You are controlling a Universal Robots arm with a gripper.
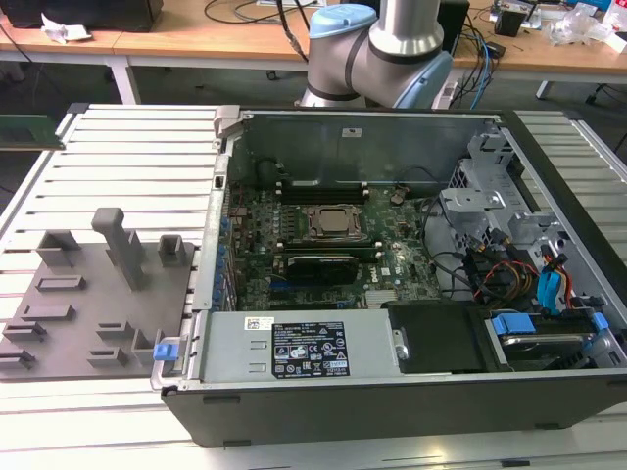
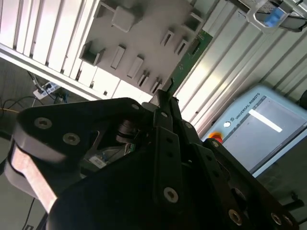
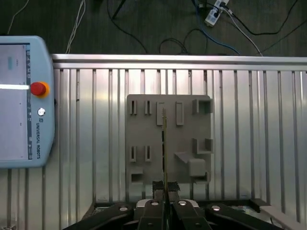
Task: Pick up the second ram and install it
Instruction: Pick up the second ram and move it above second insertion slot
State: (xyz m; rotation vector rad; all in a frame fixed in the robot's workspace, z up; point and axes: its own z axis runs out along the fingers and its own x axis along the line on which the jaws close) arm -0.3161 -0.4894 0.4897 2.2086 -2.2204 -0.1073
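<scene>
The second ram (image 3: 164, 139) is a thin green stick, seen edge-on in the first wrist view, where it reaches out from my gripper (image 3: 164, 186) over the grey holder tray (image 3: 184, 134). My fingers (image 3: 156, 188) are shut on its middle. In the second wrist view the ram (image 2: 189, 60) runs from my gripper (image 2: 165, 96) toward the tray (image 2: 139, 28), well above it. In the exterior view a green stick (image 1: 27, 131) shows at the left edge, above the ribbed table.
The open computer case (image 1: 392, 392) lies on the exterior view's right, with a motherboard, a processor (image 1: 331, 223) and long black slots (image 1: 318, 188) beside it. The grey tray (image 1: 88, 294) carries upright posts. A teach pendant (image 3: 19, 100) lies on the ribbed table.
</scene>
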